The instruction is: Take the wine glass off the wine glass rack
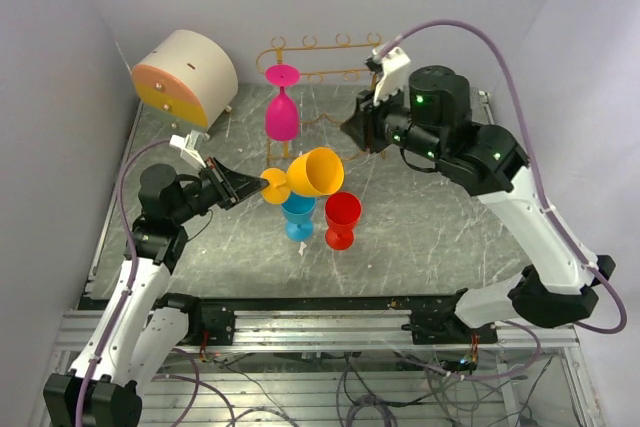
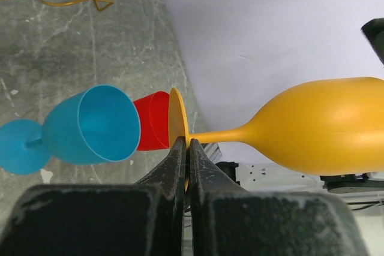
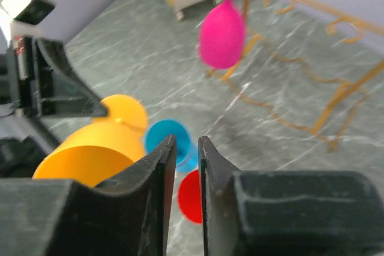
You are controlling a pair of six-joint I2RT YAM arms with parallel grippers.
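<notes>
**A:** Four plastic wine glasses, am I counting right?

**B:** Yes, one of each colour. The yellow plastic wine glass (image 1: 318, 171) is lying level in the air, off the golden-yellow thin wire rack (image 1: 335, 73) and nearer than it. The left pincer (image 2: 186, 145) is clamping the thin edge of its foot. The magenta plastic wine glass (image 1: 281, 115) is hanging bowl-down from the rack's left end. The blue plastic wine glass (image 1: 298, 215) and the red plastic wine glass (image 1: 342, 212) are sitting side by side on the grey marbled surface (image 1: 430, 217), seemingly just under the yellow one.

**A:** And the rest?

**B:** One rack, one cream round drawer box (image 1: 185, 72) with an orange front at the far left, and two arms. The right pincer (image 3: 187, 142) is hovering right of the magenta glass, its fingers almost meeting and gripping nothing.

**A:** What is worrying you?

**B:** That grip. It is pinching only the foot's rim while the bowl is sticking out sideways. I am judging that the glass could twist or slip and drop onto the blue and red pair. A careless right-arm swing could also knock the hanging glass.
</notes>
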